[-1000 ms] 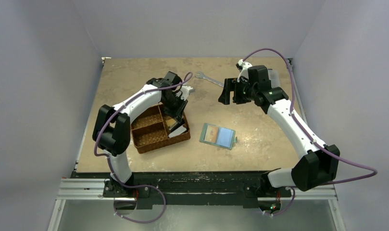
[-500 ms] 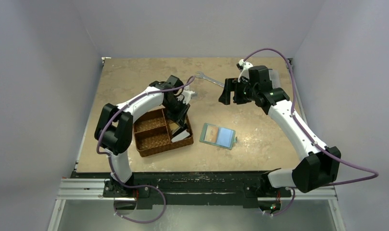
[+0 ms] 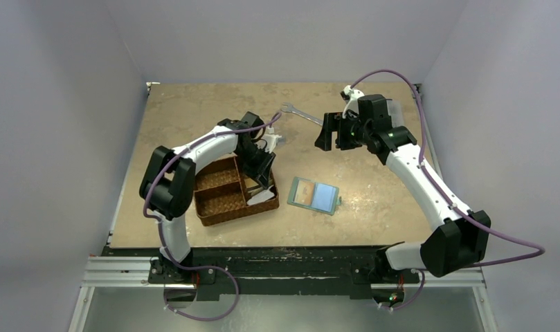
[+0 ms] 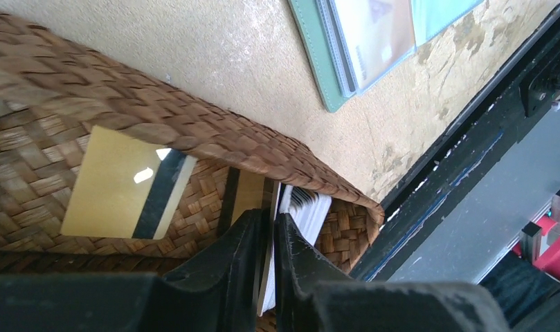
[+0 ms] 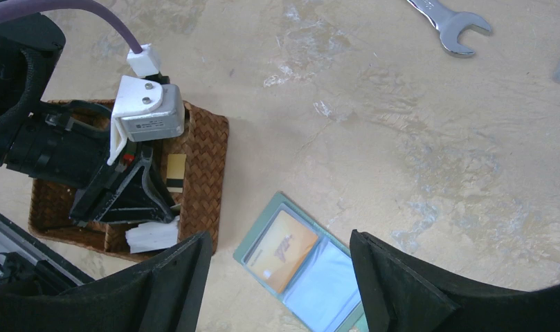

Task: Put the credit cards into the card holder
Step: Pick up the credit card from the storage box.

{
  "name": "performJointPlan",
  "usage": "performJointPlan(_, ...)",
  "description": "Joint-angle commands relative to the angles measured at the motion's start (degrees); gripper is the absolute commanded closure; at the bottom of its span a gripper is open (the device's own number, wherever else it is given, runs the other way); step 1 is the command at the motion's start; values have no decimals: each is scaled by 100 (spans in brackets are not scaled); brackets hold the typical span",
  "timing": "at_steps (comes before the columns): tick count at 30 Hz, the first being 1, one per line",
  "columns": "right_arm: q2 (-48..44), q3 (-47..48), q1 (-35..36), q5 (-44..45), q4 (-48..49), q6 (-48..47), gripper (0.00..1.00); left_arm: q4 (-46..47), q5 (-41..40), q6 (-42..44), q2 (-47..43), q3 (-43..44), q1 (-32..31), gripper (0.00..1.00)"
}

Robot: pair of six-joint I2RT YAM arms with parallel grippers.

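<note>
"How far along is it?"

"Barely started. One orange card sits in the open card holder on the table, just beside the basket."

"And the rest?"

"In the basket. The left pincer, nearly closed, nips an upright card; a gold card lies flat. The right pincer hovers wide open, empty."

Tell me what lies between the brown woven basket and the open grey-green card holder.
Nothing: only bare beige tabletop separates the brown woven basket from the grey-green card holder, as the top and right wrist views show.
</note>
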Motion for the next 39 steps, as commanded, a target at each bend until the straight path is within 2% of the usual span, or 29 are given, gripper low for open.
performJointPlan(1,-171,23,10,-12,109,-27,19,-68,248,63,20,17,-30,89)
performJointPlan(4,-167,28,8,-26,110,-26,19,-101,31,-7,-61,107,-30,91)
performJointPlan(9,-184,-12,7,-125,77,27,19,-276,-764,-226,-365,394,-29,94)
performJointPlan(16,-263,-31,18,-5,-190,235,18,-414,-1052,-536,-1044,889,-30,97)
performJointPlan(21,-198,-225,17,-135,-17,457,18,42,-1440,-973,-1829,636,-30,100)
performJointPlan(25,-466,-987,18,-667,600,692,17,1456,-1666,-2153,-2554,54,-21,100)
performJointPlan(28,-574,-1336,20,-1247,719,661,18,3299,-1186,-3117,-2925,-943,-21,100)
performJointPlan(30,-797,-1748,13,-1972,1085,876,18,4515,-826,-3793,-2988,-1411,-21,100)
performJointPlan(32,-1104,-2184,1,-2541,1762,1177,17,5702,-487,-4349,-2929,-1745,-29,100)
performJointPlan(35,-1360,-2781,-23,-3184,3034,2166,17,7443,-107,-5251,-2887,-2372,-42,100)
performJointPlan(37,-1384,-3072,-24,-3573,4089,2765,21,8279,-90,-5660,-2856,-2594,-105,100)
performJointPlan(39,-1484,-3566,-29,-3556,5256,3656,22,8734,-88,-5928,-2811,-2748,-207,100)
